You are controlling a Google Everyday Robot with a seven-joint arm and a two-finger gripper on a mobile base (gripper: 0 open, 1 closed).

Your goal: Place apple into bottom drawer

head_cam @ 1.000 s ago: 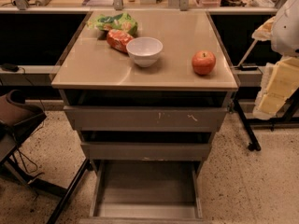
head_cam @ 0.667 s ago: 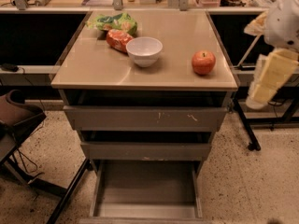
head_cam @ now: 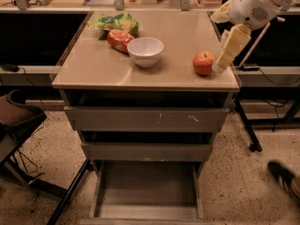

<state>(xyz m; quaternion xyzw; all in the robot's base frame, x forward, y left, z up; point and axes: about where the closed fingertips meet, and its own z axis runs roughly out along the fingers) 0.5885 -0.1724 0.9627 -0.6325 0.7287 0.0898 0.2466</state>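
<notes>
Speckled terrazzo floor (head_cam: 243, 172) under warm light, dark workbenches (head_cam: 37, 36) behind.

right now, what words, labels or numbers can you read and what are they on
No readable text anywhere.
red snack bag: print too blurred to read.
green bag: print too blurred to read.
apple, white bowl: no label.
gripper, just right of the apple: no marking visible.

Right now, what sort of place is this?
Likely a robotics lab or test area, not a home kitchen: a grey metal drawer cabinet with its bottom drawer pulled open, speckled floor, cabled workbenches behind. The tool hangs close beside the apple on the cabinet top.
</notes>
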